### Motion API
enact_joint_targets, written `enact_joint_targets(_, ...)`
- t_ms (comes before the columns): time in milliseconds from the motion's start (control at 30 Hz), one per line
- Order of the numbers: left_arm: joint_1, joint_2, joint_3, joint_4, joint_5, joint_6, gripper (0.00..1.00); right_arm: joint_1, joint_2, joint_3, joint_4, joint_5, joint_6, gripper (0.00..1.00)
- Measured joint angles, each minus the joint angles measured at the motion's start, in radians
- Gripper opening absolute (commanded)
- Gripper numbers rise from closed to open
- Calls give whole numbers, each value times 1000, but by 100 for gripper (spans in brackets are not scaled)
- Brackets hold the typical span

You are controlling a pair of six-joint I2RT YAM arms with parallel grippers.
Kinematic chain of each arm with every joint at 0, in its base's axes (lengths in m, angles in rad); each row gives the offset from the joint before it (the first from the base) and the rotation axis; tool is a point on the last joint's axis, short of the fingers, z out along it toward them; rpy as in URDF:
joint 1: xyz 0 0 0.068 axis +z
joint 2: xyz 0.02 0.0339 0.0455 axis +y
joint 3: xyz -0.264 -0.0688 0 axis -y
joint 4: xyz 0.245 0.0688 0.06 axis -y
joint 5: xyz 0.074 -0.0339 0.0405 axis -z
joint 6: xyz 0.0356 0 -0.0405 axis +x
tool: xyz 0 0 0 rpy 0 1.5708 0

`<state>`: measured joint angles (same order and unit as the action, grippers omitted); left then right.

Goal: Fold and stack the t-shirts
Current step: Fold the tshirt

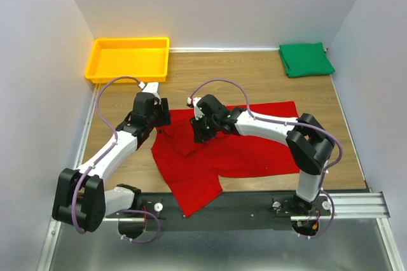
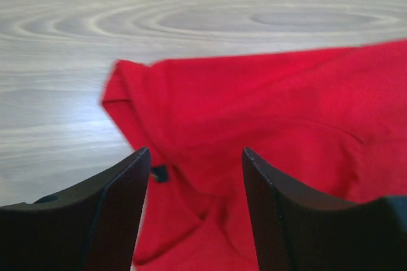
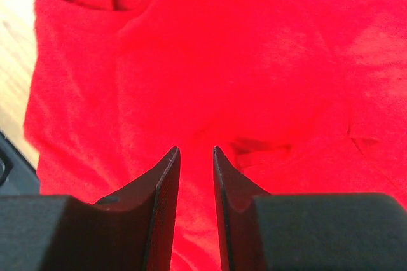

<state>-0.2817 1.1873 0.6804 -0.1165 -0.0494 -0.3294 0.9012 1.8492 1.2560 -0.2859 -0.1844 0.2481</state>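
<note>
The red t-shirt (image 1: 248, 147) lies spread and rumpled on the wooden table, with one part hanging over the near edge. The green t-shirt (image 1: 306, 59) sits folded at the back right corner. My left gripper (image 1: 160, 121) is open just above the red shirt's left edge; its wrist view (image 2: 194, 153) shows red cloth with a small dark label between the wide jaws. My right gripper (image 1: 203, 131) hovers low over the shirt's upper left part; its jaws (image 3: 196, 150) stand a narrow gap apart with red cloth (image 3: 210, 61) showing between them.
A yellow plastic tray (image 1: 127, 43) stands at the back left. Grey walls close off the left, back and right sides. A black rail (image 1: 254, 204) carrying the arm bases runs along the near table edge.
</note>
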Motion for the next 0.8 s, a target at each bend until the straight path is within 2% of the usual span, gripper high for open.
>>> enact_joint_targets(267, -97, 23, -10, -38, 2, -119, 64, 0, 32, 0, -3, 97, 67, 33)
enact_joint_targets(467, -100, 51, -25, -61, -2, -158, 64, 0, 45, -24, -26, 220, 100, 33)
enact_joint_targets(800, -100, 42, -25, -72, -24, -171, 64, -18, -27, -105, -91, 404, 101, 33)
